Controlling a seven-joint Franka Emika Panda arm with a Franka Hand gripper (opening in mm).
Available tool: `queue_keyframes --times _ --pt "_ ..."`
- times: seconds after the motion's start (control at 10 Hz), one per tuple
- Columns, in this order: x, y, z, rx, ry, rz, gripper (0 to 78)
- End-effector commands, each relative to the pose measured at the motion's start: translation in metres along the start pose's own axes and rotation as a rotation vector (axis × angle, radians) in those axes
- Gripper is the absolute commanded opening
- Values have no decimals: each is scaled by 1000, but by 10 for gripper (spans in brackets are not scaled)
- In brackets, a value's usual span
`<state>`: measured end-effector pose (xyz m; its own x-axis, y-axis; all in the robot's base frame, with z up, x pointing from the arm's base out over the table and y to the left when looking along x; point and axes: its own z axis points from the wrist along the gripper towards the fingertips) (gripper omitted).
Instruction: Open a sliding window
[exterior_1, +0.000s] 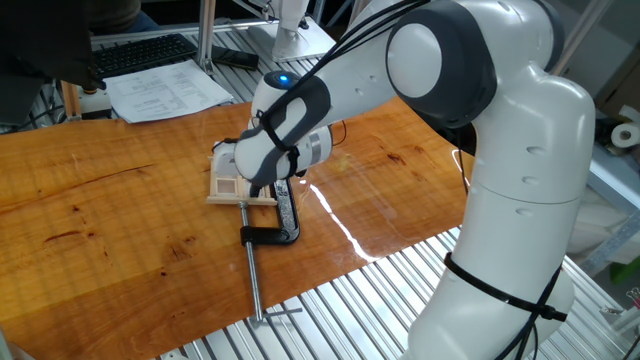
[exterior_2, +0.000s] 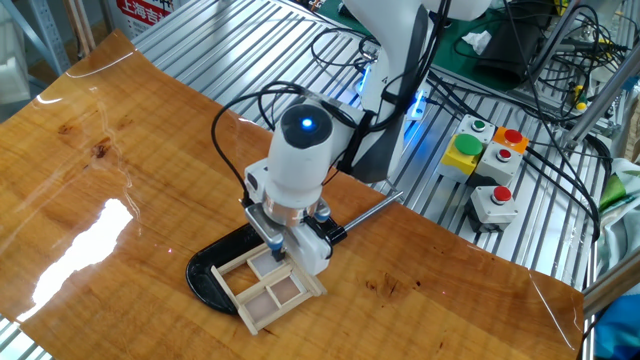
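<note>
The sliding window (exterior_2: 266, 290) is a small pale wooden frame with thin bars, lying flat on the table. It also shows in one fixed view (exterior_1: 227, 182), half hidden by my wrist. My gripper (exterior_2: 288, 252) points down at the window's far edge. A dark-tipped finger (exterior_2: 272, 245) and a white finger (exterior_2: 308, 254) stand apart, reaching into the upper panes. They hold nothing that I can see. In one fixed view the fingertips are hidden behind the wrist.
A black metal clamp (exterior_1: 286, 222) with a long steel rod (exterior_1: 255, 283) pins the window to the wooden table (exterior_1: 120, 230); its black base (exterior_2: 212, 270) lies under the frame. Papers (exterior_1: 165, 90) and a keyboard (exterior_1: 140, 52) lie beyond the table. A button box (exterior_2: 487, 160) sits on the metal rack.
</note>
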<state>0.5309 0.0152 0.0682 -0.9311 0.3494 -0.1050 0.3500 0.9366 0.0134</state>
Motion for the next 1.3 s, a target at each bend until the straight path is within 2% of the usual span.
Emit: queue_keyframes --times 0.1,0.5,0.9,1.0,1.3 --pt "3 0 0 16 52 -13 0" --pt "-3 1 -14 19 65 -16 0" --pt "-17 4 -31 20 81 -13 0" --pt "-17 3 -34 22 84 -17 0" --pt "-21 -7 -57 24 99 -71 0"
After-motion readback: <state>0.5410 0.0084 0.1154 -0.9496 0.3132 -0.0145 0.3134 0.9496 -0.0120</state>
